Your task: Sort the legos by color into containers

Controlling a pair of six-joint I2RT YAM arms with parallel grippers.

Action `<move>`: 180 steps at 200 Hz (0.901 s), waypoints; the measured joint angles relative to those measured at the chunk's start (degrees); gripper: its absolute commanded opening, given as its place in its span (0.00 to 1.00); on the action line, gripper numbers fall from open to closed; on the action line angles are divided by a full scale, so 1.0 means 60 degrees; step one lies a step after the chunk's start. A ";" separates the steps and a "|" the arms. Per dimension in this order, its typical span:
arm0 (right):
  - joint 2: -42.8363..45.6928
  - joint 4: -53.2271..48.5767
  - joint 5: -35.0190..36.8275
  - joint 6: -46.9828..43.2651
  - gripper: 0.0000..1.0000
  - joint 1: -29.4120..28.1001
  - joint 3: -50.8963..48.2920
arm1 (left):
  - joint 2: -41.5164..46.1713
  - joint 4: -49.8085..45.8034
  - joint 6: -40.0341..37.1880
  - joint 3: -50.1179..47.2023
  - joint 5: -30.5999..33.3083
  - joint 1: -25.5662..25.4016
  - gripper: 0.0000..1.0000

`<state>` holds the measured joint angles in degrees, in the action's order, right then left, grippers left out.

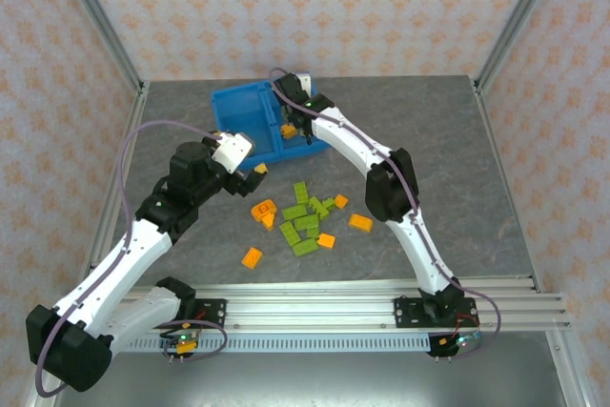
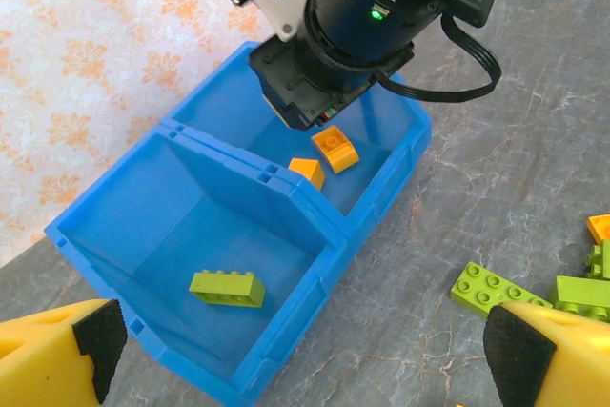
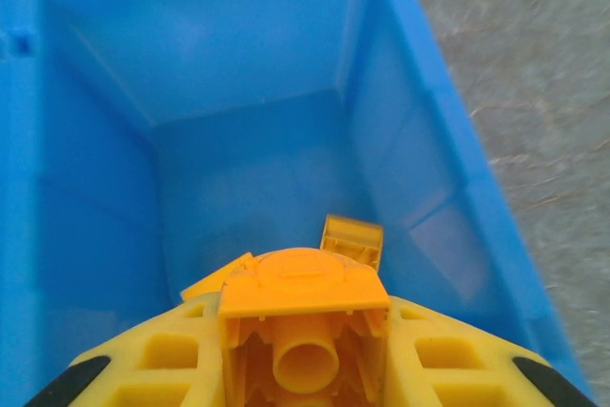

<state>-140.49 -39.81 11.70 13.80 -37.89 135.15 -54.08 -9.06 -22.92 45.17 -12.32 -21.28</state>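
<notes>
The blue bin [image 1: 238,107] stands at the back of the table with its two containers side by side. My right gripper [image 1: 289,129] hangs over the right container [image 3: 248,169], opening to let go of an orange lego [image 3: 303,302]. Two more orange legos [image 2: 335,148] lie on that container's floor. In the left container [image 2: 181,226] lies one green lego [image 2: 227,288]. My left gripper [image 1: 252,175] is open and holds nothing, just in front of the bin; its yellow fingers [image 2: 57,350] frame the left wrist view. Loose green legos [image 1: 305,221] and orange legos [image 1: 264,209] lie mid-table.
Single orange bricks lie apart from the pile, one in front [image 1: 252,256] and one to its right [image 1: 360,222]. A green plate [image 2: 486,288] lies near my left gripper's right finger. Patterned walls and metal posts close in the table at the back and sides.
</notes>
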 measured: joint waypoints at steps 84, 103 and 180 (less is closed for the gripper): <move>-0.0565 -0.0998 -0.1198 0.1104 0.51 0.0219 0.0729 | -0.0237 -0.0004 0.0208 0.0000 0.0160 0.0000 1.00; -0.0539 -0.1111 -0.1279 0.1137 0.51 0.0215 0.0729 | -0.0350 -0.0007 0.0280 0.0000 0.0211 0.0000 1.00; 0.3595 -0.1366 -0.1840 0.0914 0.62 0.0215 -0.2120 | -0.1359 0.0011 0.1891 0.0401 0.1056 0.0277 1.00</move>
<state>-118.91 -48.01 0.67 19.29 -36.60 122.43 -62.24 -8.99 -11.57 47.57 -5.98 -19.62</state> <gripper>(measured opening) 0.577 0.997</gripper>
